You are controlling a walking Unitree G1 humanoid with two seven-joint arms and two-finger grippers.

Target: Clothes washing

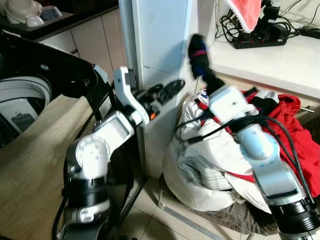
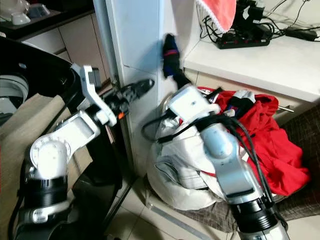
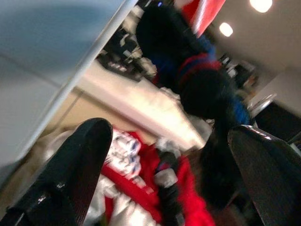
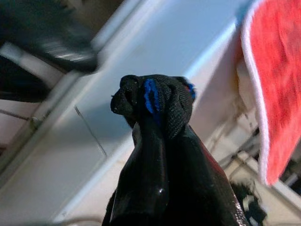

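My right gripper [image 1: 200, 60] is raised above the laundry pile and is shut on a small black garment with blue and red stripes [image 1: 198, 51], bunched at its fingertips [image 4: 155, 101]. My left gripper [image 1: 167, 90] is open and reaches right toward that garment, which hangs between its two fingers [image 3: 80, 160] in the left wrist view, apart from them. A heap of white and red clothes [image 1: 220, 150] lies on a low seat below the right arm. The open top-load washing machine [image 1: 22, 100] is at the far left.
A white cabinet panel [image 1: 160, 40] stands just behind both grippers. To the right is a white counter [image 1: 280, 60] with a power strip and cables [image 1: 260, 35]; a red towel [image 1: 247, 12] hangs above. A beige wood-grain table top is at left.
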